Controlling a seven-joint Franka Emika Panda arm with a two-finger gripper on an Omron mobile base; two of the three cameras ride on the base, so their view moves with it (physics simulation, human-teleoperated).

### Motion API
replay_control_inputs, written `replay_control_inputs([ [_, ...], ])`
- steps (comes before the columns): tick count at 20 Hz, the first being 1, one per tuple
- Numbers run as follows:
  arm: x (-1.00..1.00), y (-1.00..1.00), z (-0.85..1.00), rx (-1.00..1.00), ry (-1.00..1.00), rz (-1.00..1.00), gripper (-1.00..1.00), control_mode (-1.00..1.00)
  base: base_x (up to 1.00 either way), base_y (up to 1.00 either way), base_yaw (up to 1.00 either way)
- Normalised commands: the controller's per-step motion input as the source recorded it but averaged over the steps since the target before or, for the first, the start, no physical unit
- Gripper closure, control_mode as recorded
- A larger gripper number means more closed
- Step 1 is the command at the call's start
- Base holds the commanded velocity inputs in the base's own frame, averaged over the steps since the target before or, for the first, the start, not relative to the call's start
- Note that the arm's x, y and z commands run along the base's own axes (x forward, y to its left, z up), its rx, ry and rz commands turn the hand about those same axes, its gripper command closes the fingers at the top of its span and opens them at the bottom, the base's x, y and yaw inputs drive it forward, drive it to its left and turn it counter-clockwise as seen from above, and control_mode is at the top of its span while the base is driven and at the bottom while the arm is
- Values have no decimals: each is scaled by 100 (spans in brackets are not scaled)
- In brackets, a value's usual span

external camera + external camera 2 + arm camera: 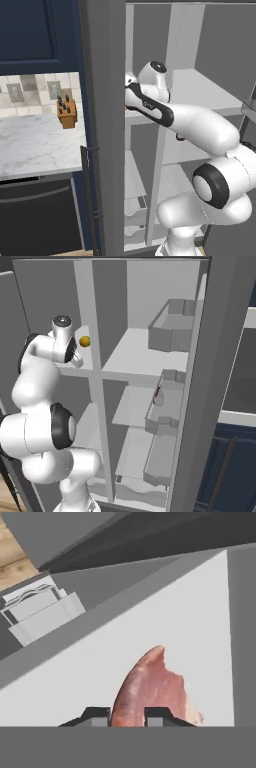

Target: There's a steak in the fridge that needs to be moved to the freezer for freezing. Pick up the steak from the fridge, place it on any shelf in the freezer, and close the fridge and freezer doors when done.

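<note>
- Pink-red meat sits low in the middle of the hand view: this is the steak [150, 692], and it stands on its edge between the two dark finger tips.
- The gripper [127, 716] is clamped on the steak, one tip on each side of it.
- Under the steak is a flat white shelf [200, 627], and the steak is over its near part. I cannot tell if the steak touches the board.
- At the upper left of the hand view there are white drawers [37, 609] low down, and a bit of brown wood floor [15, 559] past them.
- In the left base view the white arm [200, 125] comes up from the lower right and reaches left into the freezer [142, 150], the thin part of the grey unit.
- A grey door [102, 125] stands open just left of the arm, with a slim dark handle [86, 190] low on it.
- In the right base view the fridge [145, 356] is the wide part in the middle, and its door [220, 381] stands open on the right, with grey bins [172, 326] on the inside.
- A small yellow fruit [85, 341] lies on a freezer shelf, just right of the arm's top.
- Far off at the left of the left base view is a marble counter [35, 145] with a wood knife block [66, 112] on it.
</note>
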Motion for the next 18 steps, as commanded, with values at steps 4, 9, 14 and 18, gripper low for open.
replay_control_inputs([
  [4,32,-6,-12,0,0,4,-100,-100,0,0,0],
  [9,2,-4,3,0,-1,5,-100,-100,0,0,0],
  [14,-23,-4,23,0,-3,1,-100,-100,0,0,0],
  [18,-55,-30,29,0,0,0,-100,-100,0,0,0],
])
